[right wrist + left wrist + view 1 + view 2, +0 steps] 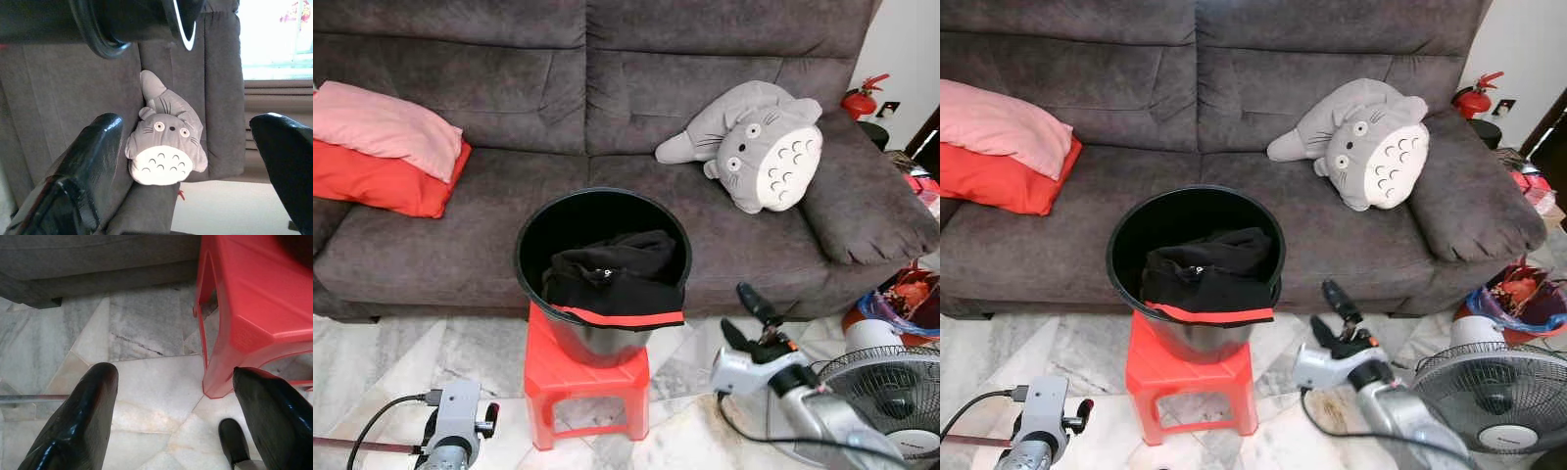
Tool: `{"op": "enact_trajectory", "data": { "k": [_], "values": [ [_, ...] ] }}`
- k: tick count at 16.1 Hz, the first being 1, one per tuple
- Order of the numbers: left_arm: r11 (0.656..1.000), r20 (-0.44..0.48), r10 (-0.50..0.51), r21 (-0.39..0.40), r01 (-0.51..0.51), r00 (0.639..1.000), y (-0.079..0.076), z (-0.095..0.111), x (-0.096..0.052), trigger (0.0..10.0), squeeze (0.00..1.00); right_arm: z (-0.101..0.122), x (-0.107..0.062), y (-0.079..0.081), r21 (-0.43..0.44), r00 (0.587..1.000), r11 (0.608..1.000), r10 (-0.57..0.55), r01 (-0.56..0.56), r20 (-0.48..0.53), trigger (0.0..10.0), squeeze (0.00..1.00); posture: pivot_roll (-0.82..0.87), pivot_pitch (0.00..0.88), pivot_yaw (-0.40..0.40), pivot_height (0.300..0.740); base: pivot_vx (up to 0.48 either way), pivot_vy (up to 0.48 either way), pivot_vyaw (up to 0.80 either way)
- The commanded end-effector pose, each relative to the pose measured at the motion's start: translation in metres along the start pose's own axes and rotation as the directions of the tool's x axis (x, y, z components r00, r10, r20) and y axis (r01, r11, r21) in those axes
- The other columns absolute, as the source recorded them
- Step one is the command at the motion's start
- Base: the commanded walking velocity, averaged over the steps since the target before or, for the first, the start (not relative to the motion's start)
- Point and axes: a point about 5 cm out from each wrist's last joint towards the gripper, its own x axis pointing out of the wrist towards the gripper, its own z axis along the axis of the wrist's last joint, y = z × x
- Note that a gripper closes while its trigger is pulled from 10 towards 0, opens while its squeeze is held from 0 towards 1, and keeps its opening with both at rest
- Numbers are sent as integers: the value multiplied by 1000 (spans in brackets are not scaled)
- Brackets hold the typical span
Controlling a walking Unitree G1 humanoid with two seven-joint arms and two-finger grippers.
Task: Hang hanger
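A black bucket [603, 211] stands on a red plastic stool [585, 380] in front of the sofa. It holds a black garment with a red edge [615, 277] that drapes over the front rim. My right gripper [740, 312] hovers low, to the right of the stool, open and holding nothing. In the right wrist view its spread fingers [98, 147] frame the plush toy and the bucket's rim [98, 44]. My left arm [456, 429] hangs low, left of the stool. The left gripper [174, 374] is open over the marble floor, beside a stool leg [215, 357].
A grey sofa [607, 88] runs across the back, with pink and red pillows [391, 147] at its left and a grey plush toy [759, 142] at its right. A white floor fan [891, 392] stands at the right. A black cable [372, 421] trails at the left.
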Motion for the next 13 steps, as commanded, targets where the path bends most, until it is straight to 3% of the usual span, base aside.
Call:
{"op": "enact_trajectory", "data": {
  "k": [1,5,8,10,13],
  "values": [
    [1000,-24,6,0,-6,1000,1,-7,-3,10000,0,-6,2,0,-2,1000,1000,1,-1,-14,10000,0,-81,186,-1,740,0,0,0],
    [1000,-12,5,-3,-5,1000,0,-4,-1,10000,0,-5,22,-7,5,999,999,-39,39,2,10000,0,-78,185,-1,740,0,0,0],
    [1000,-8,3,-5,-3,1000,-2,-4,-2,10000,0,9,23,6,47,998,999,-3,0,56,10000,0,-70,190,-1,740,0,0,0],
    [1000,-4,3,-2,-3,1000,-2,-3,-2,10000,0,23,22,11,77,988,997,15,-27,154,10000,0,-66,191,1,740,0,0,0],
    [1000,1,4,0,-4,1000,0,-2,-1,10000,0,30,23,12,42,978,999,20,-29,209,10000,0,-62,190,2,740,0,0,0]
  ]
}}
